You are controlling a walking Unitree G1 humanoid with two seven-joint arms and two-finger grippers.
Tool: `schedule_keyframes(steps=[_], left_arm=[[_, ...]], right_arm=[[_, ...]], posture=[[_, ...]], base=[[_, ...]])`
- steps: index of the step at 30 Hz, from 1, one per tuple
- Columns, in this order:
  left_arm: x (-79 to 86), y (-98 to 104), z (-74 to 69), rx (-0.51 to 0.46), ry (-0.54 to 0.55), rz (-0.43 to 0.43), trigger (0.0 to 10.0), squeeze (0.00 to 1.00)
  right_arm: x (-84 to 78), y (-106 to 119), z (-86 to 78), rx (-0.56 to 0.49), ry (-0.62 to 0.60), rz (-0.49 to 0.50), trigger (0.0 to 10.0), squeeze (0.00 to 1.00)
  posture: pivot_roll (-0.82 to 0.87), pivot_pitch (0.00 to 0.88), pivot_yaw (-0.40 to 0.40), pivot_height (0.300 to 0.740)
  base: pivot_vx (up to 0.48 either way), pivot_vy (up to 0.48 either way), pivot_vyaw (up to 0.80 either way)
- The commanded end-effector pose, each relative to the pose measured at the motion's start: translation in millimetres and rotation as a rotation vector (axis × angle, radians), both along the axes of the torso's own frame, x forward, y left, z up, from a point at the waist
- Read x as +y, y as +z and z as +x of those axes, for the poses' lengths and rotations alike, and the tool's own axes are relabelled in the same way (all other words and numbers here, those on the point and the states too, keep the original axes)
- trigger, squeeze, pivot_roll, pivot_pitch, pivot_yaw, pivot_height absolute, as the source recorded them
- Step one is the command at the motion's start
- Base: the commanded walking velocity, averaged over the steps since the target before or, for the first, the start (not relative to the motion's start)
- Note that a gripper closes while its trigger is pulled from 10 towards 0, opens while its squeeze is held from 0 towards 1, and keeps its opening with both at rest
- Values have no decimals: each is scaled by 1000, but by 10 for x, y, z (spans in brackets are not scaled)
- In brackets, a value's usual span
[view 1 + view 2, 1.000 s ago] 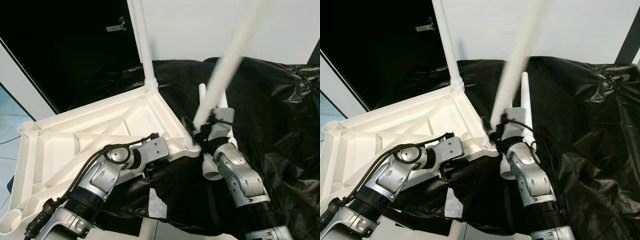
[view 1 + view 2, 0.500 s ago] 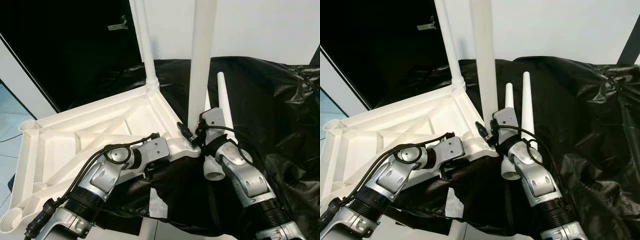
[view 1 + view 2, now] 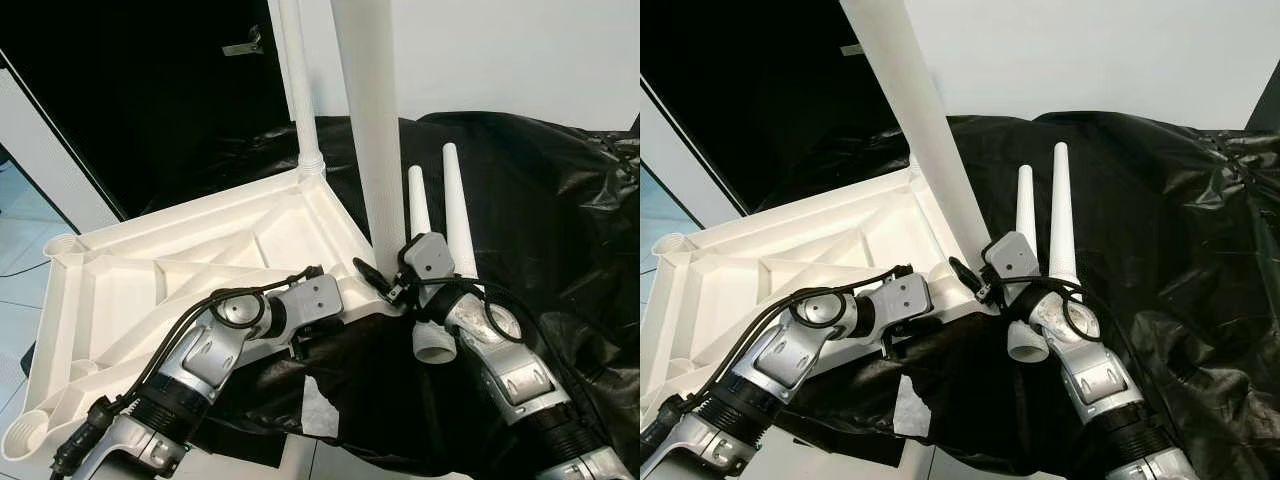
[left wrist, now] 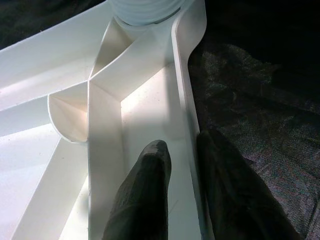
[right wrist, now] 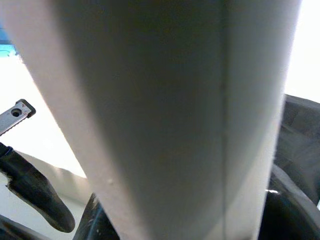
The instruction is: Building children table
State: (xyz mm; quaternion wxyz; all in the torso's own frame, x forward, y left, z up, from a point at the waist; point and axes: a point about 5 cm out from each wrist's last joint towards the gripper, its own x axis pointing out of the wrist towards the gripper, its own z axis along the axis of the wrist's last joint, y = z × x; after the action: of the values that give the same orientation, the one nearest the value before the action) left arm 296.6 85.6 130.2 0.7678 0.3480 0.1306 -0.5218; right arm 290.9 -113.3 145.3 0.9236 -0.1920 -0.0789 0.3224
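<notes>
Swung up from a steep lean to near upright within the last second, the white table leg now stands with its foot at the near corner socket of the upturned white tabletop, directly in front of the right gripper. That gripper has its black fingers closed around the leg's base; the right wrist view confirms it, with the leg pressed close across the lens and one dark finger curling beside it. The left gripper pinches the tabletop's rim, one finger inside the wall and one outside, steadying the piece on the black plastic sheet.

To do this step well, I judge the leg should be brought truly square to the socket before any turning or pushing, while the left gripper holds the rim firm so the top does not skate on the sheet.

Head views show what the wrist cameras cannot: a fitted leg at the far corner beyond the right gripper, and two spare legs lying just beside it. Only the left wrist view shows how the rim is straddled.
</notes>
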Motion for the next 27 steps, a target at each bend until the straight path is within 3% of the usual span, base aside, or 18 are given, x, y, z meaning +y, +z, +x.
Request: schedule_keyframes(steps=[1,6,17,22,27], left_arm=[[271,88,141,-69,143,42,10000,0],[273,90,135,-69,142,44,10000,0],[285,99,133,-76,145,44,10000,0],[286,95,123,-80,149,39,10000,0],[249,128,117,-60,150,-19,10000,0]], right_arm=[[-151,-348,-51,189,-63,-28,10000,0],[-163,-314,39,332,-141,141,10000,0],[-293,-177,208,416,-243,232,10000,0],[-299,-159,189,376,-281,190,10000,0],[-168,-101,125,248,-293,193,10000,0]], posture=[[1,0,96,740],[2,0,97,740],[4,0,84,740],[2,0,80,740],[-1,0,75,740]], base=[[0,0,0],[0,0,0],[0,0,0],[0,0,0],[0,0,0]])
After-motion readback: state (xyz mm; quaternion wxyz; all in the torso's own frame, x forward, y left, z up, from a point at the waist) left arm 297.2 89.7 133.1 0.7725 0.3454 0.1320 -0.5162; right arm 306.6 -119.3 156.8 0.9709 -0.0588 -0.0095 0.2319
